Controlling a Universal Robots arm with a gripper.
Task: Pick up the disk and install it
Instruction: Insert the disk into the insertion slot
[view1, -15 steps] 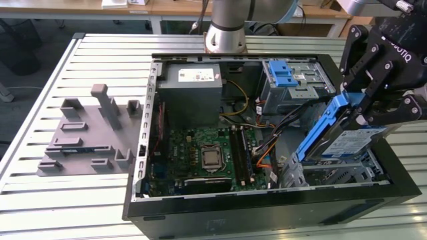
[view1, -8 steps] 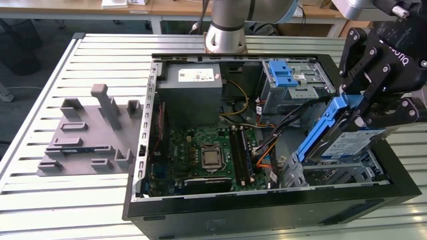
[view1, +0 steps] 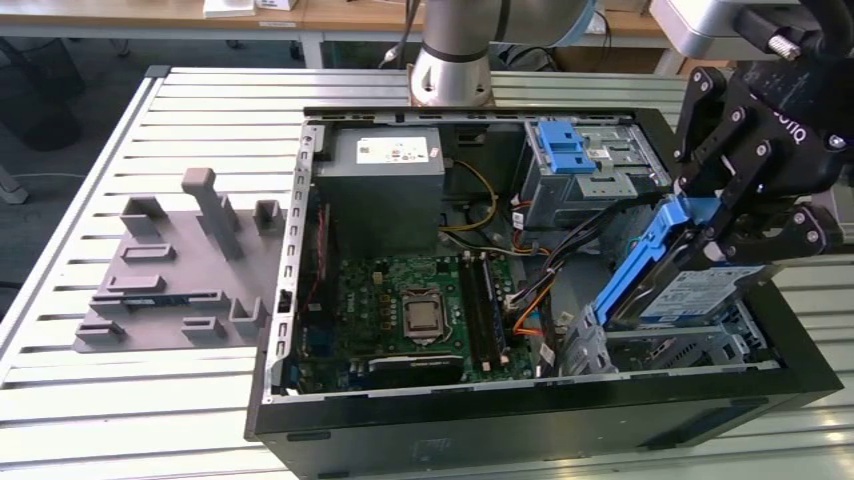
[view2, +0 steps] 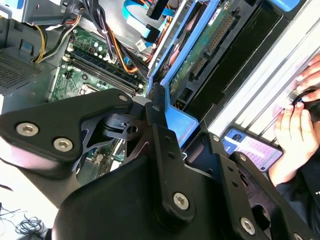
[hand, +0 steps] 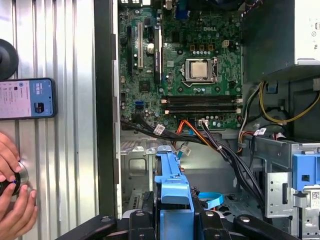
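At the exterior view's left, a grey moulded fixture lies flat on the slatted metal counter. Next comes the open computer case, lying on its side. Inside it, going rightward, are the grey power-supply box, the green motherboard below that, and a drive cage with a blue latch at the far wall.

The disk is at the case's near corner on the exterior view's right, held off the counter over a bare metal bay. It stands on edge and tilted. Its long axis slants from a low end down inside the case, by the bay, up to a high end at the gripper. A blue side rail runs along the edge facing the motherboard, and the labelled face turns toward the exterior view's right. Whether the low end touches the bay cannot be told.

The fingers are closed narrow on the disk, one on each side of the blue rail, as seen in the first wrist view. In the second wrist view its circuit-board underside faces the camera.

In both wrist views a person's hand rests on the counter outside the case wall, beside a phone lying flat.
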